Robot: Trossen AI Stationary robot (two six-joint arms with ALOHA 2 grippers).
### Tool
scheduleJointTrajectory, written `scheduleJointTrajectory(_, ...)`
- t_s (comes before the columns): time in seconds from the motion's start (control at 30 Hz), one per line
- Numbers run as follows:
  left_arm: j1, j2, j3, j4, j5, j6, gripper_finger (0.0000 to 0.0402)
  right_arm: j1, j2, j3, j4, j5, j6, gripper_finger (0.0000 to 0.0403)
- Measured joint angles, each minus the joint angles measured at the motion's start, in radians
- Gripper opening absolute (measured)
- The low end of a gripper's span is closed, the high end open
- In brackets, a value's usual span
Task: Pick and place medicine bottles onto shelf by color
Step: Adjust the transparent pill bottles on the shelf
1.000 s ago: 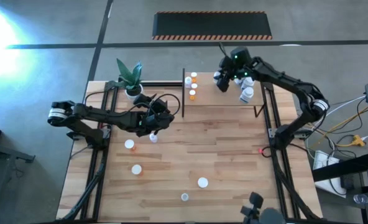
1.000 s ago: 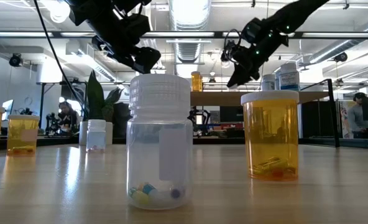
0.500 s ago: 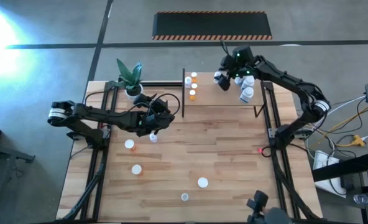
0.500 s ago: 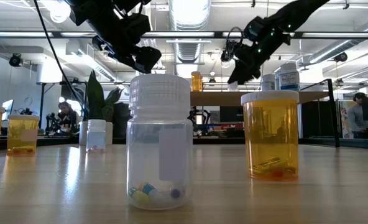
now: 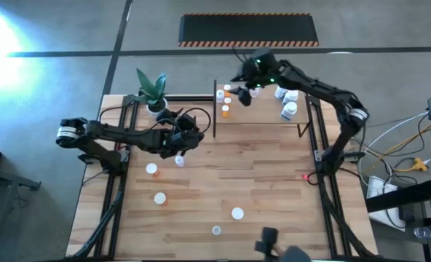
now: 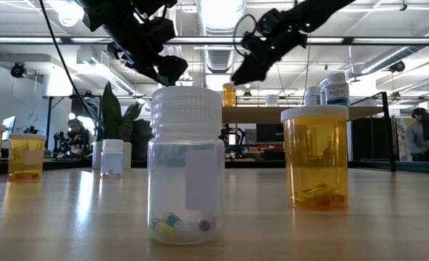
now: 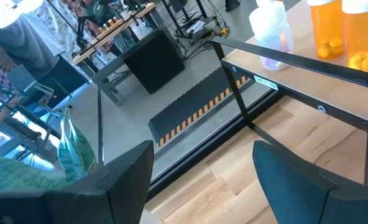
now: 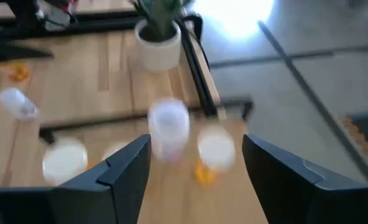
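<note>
The shelf [image 5: 259, 113] stands at the table's far edge. Orange medicine bottles [image 5: 226, 100] stand at its left end and white ones [image 5: 288, 102] at its right end. More bottles stand on the tabletop: one [image 5: 179, 161] just near of my left gripper, others [image 5: 159, 198] [image 5: 237, 213] closer to the near edge. My left gripper [image 5: 180, 144] [image 7: 202, 186] hovers open and empty left of the shelf. My right gripper [image 5: 244, 93] [image 8: 196, 180] hangs open and empty over the shelf, beside the orange bottles.
A potted plant [image 5: 153, 93] stands at the far left corner next to the table's black frame rails. In the low view a clear bottle [image 6: 185, 167] and an orange one [image 6: 314, 156] stand close to the camera. Black frame rails run along both table sides.
My right gripper has swung along the shelf toward the table's left and risen a little, leaving the white bottles and coming over the orange ones; its wrist has turned. The bottles keep their places.
</note>
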Motion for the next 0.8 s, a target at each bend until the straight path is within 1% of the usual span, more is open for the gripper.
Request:
scheduleJointTrajectory(0.1,-0.001,0.0,0.0,0.0,0.0,0.0,0.0257,0.019,0.069,0.098,-0.023,-0.002,-0.036,0.0237)
scheduleJointTrajectory(0.2,-0.001,0.0,0.0,0.0,0.0,0.0,0.0257,0.025,0.137,0.198,-0.103,-0.006,-0.057,0.0237)
scheduleJointTrajectory(0.33,-0.001,0.0,0.0,0.0,-0.001,0.0,0.0257,0.026,0.209,0.311,-0.2,-0.08,-0.078,0.0237)
scheduleJointTrajectory(0.43,-0.001,0.0,-0.001,0.0,-0.002,0.0,0.0257,0.029,0.262,0.384,-0.287,-0.082,-0.109,0.0237)
scheduleJointTrajectory(0.63,-0.001,0.0,-0.003,-0.001,-0.002,0.0,0.0257,0.032,0.337,0.487,-0.386,-0.131,-0.142,0.0235)
scheduleJointTrajectory(0.8,-0.001,0.0,-0.005,0.0,-0.002,0.0,0.0257,0.036,0.366,0.508,-0.416,-0.131,-0.176,0.0235)
